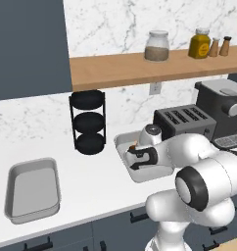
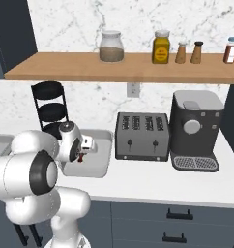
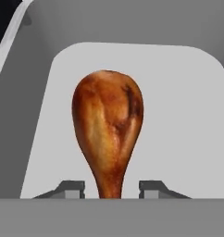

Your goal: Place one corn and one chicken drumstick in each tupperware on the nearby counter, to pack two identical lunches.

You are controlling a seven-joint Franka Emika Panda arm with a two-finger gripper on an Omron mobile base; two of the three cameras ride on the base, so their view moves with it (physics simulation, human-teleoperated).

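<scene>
The hand (image 3: 111, 187) hung low inside the nearer tupperware (image 3: 44, 115), and the hand view showed a chicken drumstick (image 3: 108, 125) directly ahead of it. The drumstick's bulbous meaty end pointed away from the hand and its thin bone ran back down between the two fingertips (image 3: 72, 187). A clear gap showed on each side of the bone, so the fingers stood apart from it, released rather than clenched. The drumstick appeared to lie on the tray's light-grey floor, well inside the raised rim.

In the left base view the hand (image 1: 134, 153) sat over that same tupperware (image 1: 121, 139), which rested on the white surface (image 1: 91, 176) just in front of the four-slot toaster (image 1: 183, 120). A speck of orange-brown showed at the hand's tip there. A second tupperware (image 1: 32, 191) lay well apart to the left on the surface, near its front edge. The black three-tier round rack (image 1: 88, 121) stood between the two trays, back against the marble wall.

From the right base view the hand (image 2: 82, 154) hovered over the tray (image 2: 102, 160) beside the toaster (image 2: 141, 135), with a coffee machine (image 2: 194, 128) further right. Above, the wooden shelf (image 2: 128, 68) carried a glass jar (image 2: 111, 47), a yellow jar (image 2: 161, 47) and small shakers (image 2: 189, 52).
</scene>
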